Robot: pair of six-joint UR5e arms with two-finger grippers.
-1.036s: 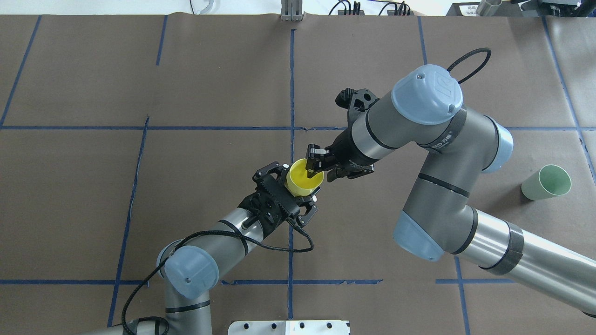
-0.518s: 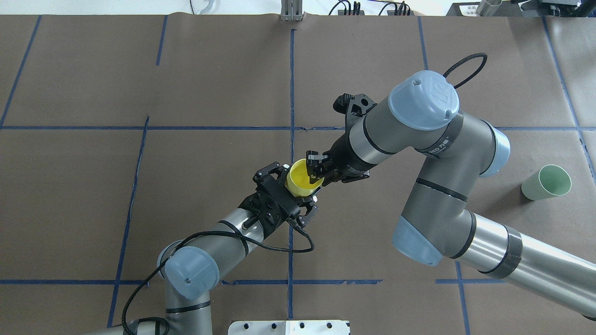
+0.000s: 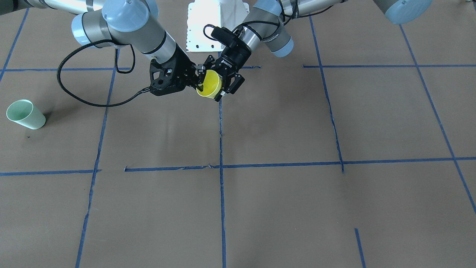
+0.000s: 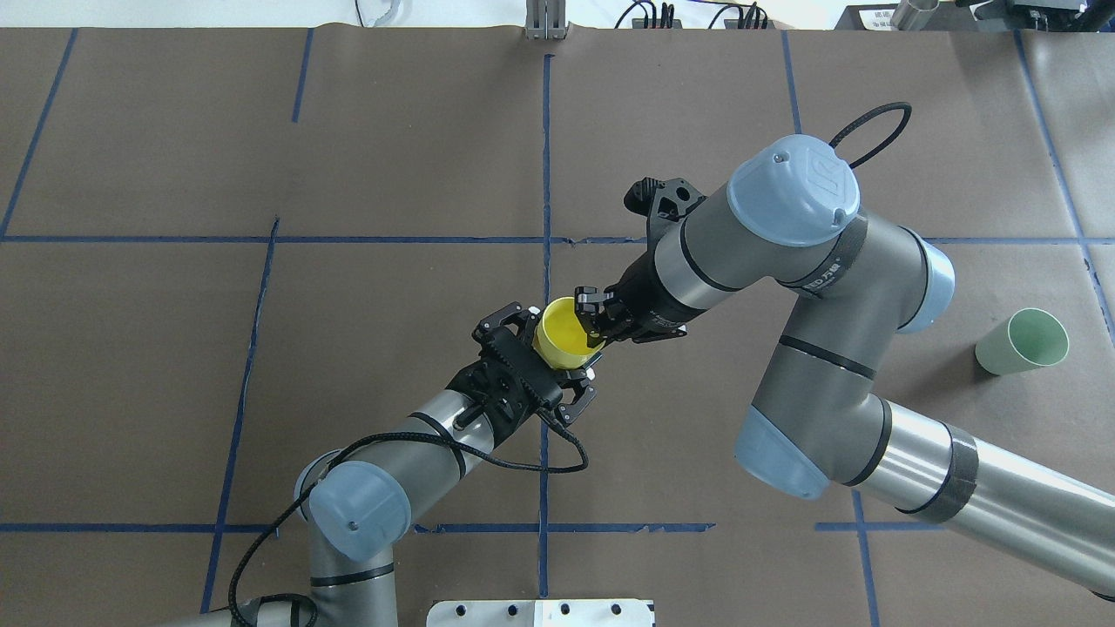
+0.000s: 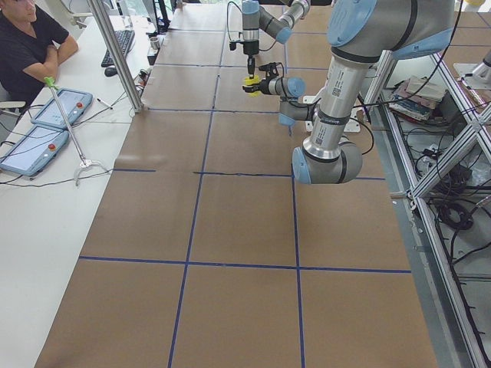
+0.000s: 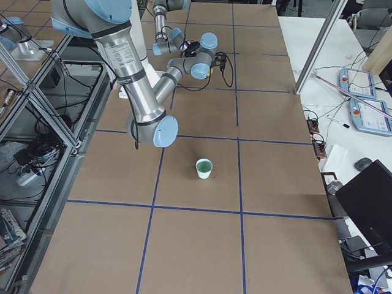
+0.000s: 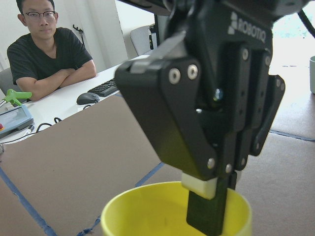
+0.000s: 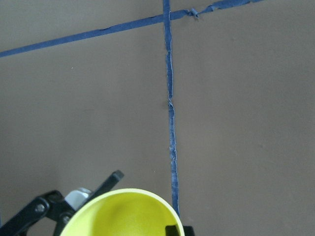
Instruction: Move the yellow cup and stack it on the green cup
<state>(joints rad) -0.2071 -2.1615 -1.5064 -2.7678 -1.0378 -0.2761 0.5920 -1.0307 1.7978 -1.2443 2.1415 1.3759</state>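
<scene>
The yellow cup hangs above the table's middle, tilted, with its mouth facing up and away from the robot. My left gripper is shut around its body from below. My right gripper is shut on the cup's rim, one finger inside and one outside, which the left wrist view shows close up at the right gripper over the yellow cup. The green cup stands upright and alone far out on the right side of the table. From the front the yellow cup sits between both hands, with the green cup at the view's left.
Blue tape lines divide the brown table cover into squares. A seated person is at a side table with a keyboard and teach pendants. The right arm's elbow rises high over the table between the two cups.
The right gripper's fingers have shut on the yellow cup's rim after standing open around it, and its wrist shifted slightly left. The left gripper and cup have stayed put.
</scene>
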